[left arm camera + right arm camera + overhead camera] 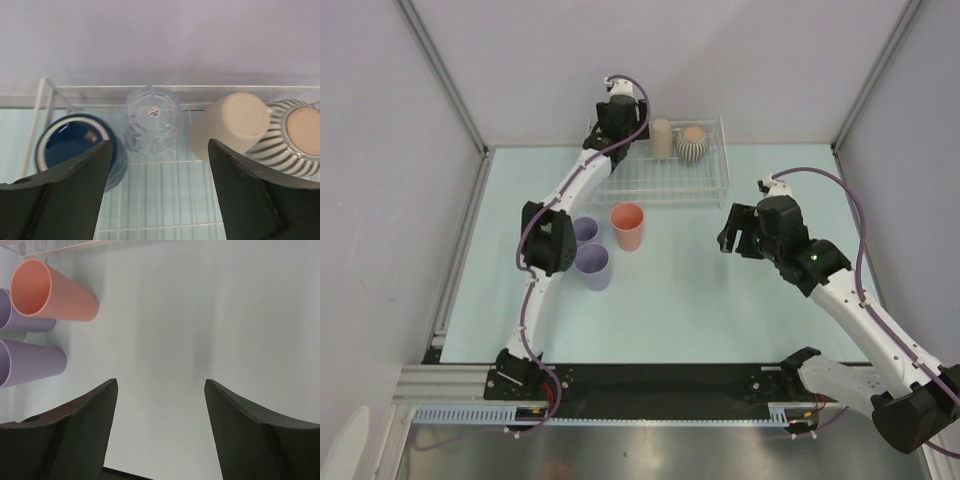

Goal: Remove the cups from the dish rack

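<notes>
The white wire dish rack (665, 185) stands at the back of the table. In the left wrist view a navy mug (75, 145), an upturned clear cup (151, 122), a tan cup (232, 125) and a ribbed beige mug (295, 135) line its back row. My left gripper (160, 150) hangs open above the rack floor (160, 200), just in front of the clear cup and touching nothing. A salmon-pink cup (628, 226) and two lavender cups (585, 230) (593, 267) stand on the table. My right gripper (738, 232) is open and empty over the table to their right.
Grey walls close in the table on three sides, with the rack close to the back wall. The left arm's elbow (548, 238) hangs beside the lavender cups. A sliver of pale green (12, 335) shows between the lavender cups in the right wrist view.
</notes>
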You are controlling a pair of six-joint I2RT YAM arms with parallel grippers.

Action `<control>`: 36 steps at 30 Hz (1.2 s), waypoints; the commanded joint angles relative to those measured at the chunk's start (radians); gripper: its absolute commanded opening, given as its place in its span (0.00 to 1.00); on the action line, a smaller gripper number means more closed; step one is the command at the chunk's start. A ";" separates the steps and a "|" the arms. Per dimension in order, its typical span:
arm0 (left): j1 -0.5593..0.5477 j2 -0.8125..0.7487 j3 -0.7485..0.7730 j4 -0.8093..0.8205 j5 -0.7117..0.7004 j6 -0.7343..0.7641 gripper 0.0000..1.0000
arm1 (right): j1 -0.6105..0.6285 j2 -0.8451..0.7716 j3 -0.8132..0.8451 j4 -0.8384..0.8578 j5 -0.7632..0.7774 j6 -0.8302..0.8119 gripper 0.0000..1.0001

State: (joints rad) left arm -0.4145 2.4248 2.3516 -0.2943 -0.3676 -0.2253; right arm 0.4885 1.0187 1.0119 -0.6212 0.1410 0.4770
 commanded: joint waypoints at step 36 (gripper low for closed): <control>0.057 0.214 0.135 0.221 0.168 -0.014 0.86 | 0.010 0.043 -0.068 0.000 0.026 0.012 0.75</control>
State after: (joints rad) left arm -0.3660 2.6202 2.4397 -0.0818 -0.2398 -0.2195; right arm 0.4953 1.0828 0.9524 -0.6304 0.1501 0.4782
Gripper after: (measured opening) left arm 0.887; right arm 0.757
